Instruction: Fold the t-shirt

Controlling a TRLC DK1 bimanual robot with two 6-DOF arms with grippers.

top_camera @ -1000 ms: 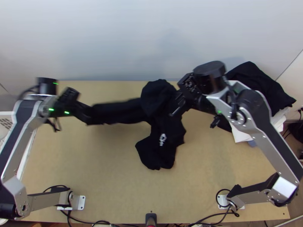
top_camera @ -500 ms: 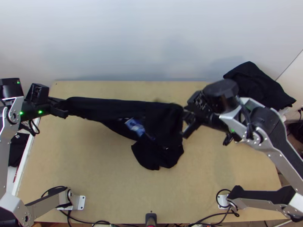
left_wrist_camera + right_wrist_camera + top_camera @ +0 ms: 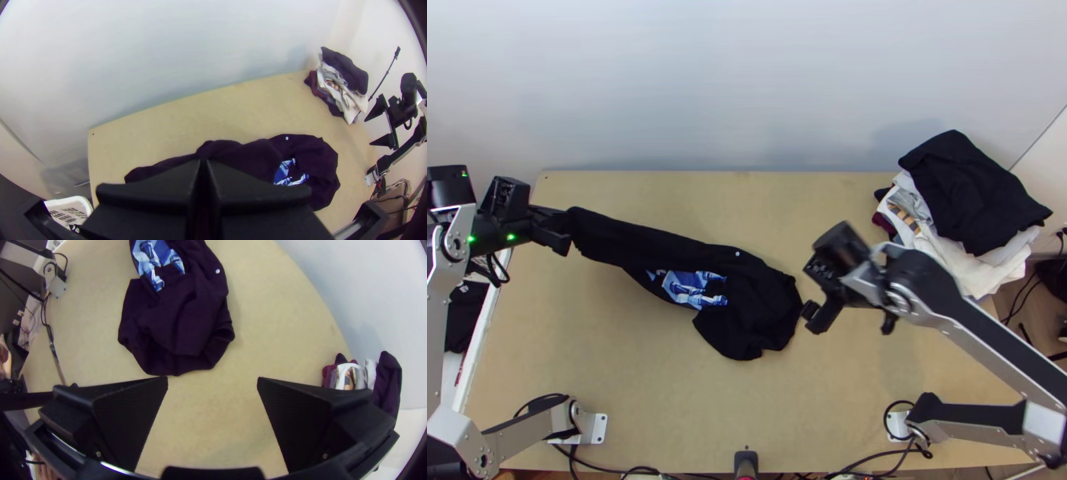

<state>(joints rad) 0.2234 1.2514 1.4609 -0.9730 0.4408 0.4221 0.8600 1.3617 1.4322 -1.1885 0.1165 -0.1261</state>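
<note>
In the top view my left gripper (image 3: 555, 227) is at the table's far left, shut on one end of the black t-shirt (image 3: 659, 246). From there the shirt runs to the right as a long strip and ends bunched near the table's middle, a blue and white print showing. The left wrist view has the gripper (image 3: 203, 178) closed on the dark cloth (image 3: 240, 153). Just right of the bunched end, my right gripper (image 3: 812, 317) holds nothing. Its fingers stand wide apart in the right wrist view, where the gripper (image 3: 212, 384) is clear of the shirt (image 3: 178, 324).
A pile of clothes (image 3: 959, 192), black on top with white and other cloth below, lies at the table's far right corner. A white basket (image 3: 69, 209) stands beside the table's left edge. Bare wood (image 3: 667, 384) lies in front of the shirt.
The left gripper moved left, drawing the shirt out that way. The right gripper let go of the cloth and moved a little toward the table's near edge; the shirt's right end dropped and its print came into view.
</note>
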